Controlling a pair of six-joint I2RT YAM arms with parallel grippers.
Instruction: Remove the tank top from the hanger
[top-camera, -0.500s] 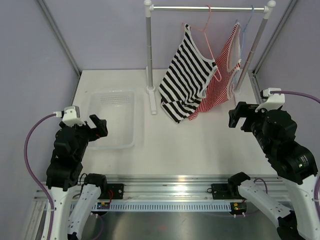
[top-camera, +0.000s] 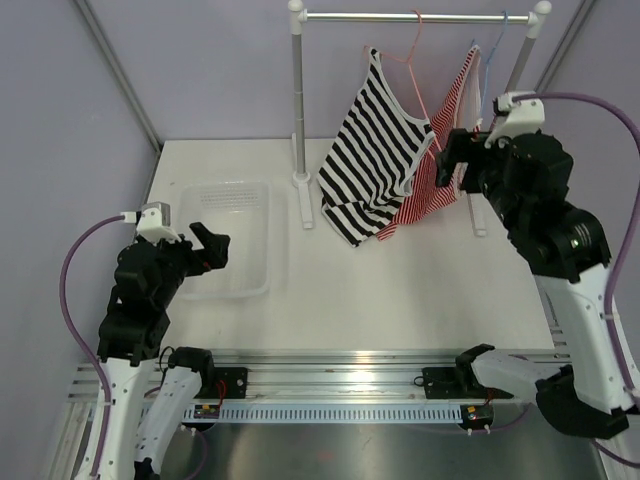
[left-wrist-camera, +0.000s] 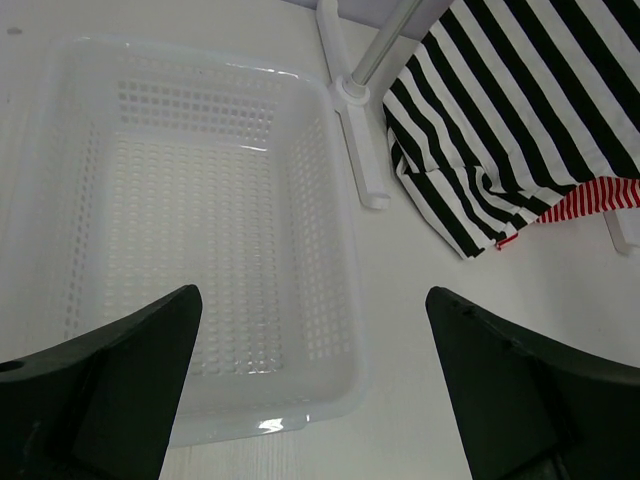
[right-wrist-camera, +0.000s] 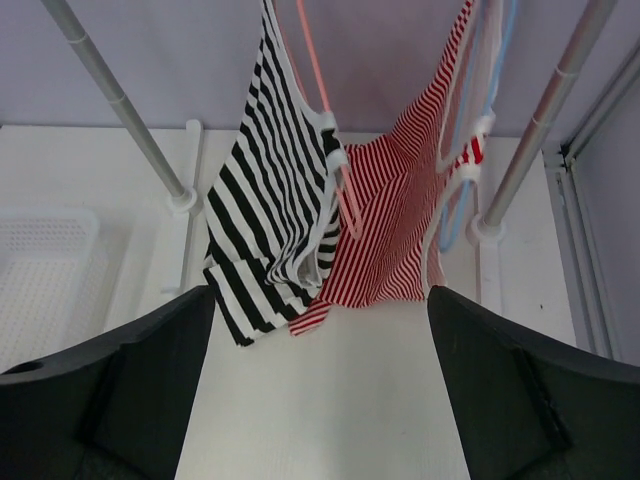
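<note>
On the white desk (top-camera: 400, 290), toward its far right corner, stands a metal clothes rail (top-camera: 420, 16). The black-and-white striped sleeveless tank top (top-camera: 375, 150) hangs from the rail on a thin pink wire hanger (right-wrist-camera: 312, 55). Its long axis slants down and left, and its hem is bunched on the desk. The right hand (top-camera: 447, 165), fingers apart and empty, is raised just right of the top, much the nearer of the 2. The left hand (top-camera: 205, 250), also apart, hovers well away by the desk's left edge.
</note>
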